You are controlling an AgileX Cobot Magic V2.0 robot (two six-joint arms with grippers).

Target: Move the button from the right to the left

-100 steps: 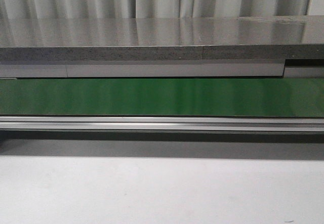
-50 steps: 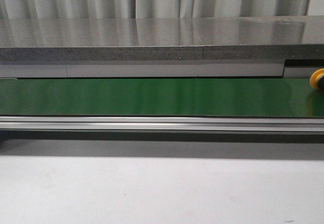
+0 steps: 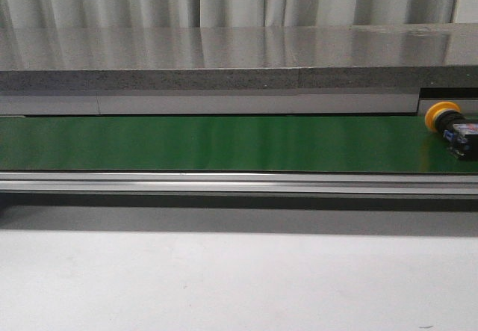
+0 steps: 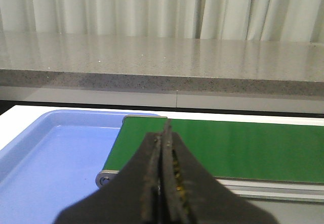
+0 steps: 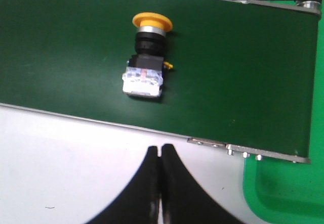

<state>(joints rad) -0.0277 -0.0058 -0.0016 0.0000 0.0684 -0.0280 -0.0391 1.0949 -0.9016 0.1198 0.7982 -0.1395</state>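
Note:
The button, a yellow cap on a black body, lies on its side at the far right end of the green belt. It also shows in the right wrist view, in the middle of the belt, cap pointing away from the fingers. My right gripper is shut and empty over the white table, short of the belt's near rail. My left gripper is shut and empty, near the belt's left end. Neither gripper shows in the front view.
A blue tray lies by the belt's left end. A green tray sits past the belt's right end. A grey stone ledge runs behind the belt, with curtains behind. The white table lies in front.
The button has come into the front view from the right edge, riding leftward on the belt; in the earliest picture it was out of view. The grippers are not seen earlier.

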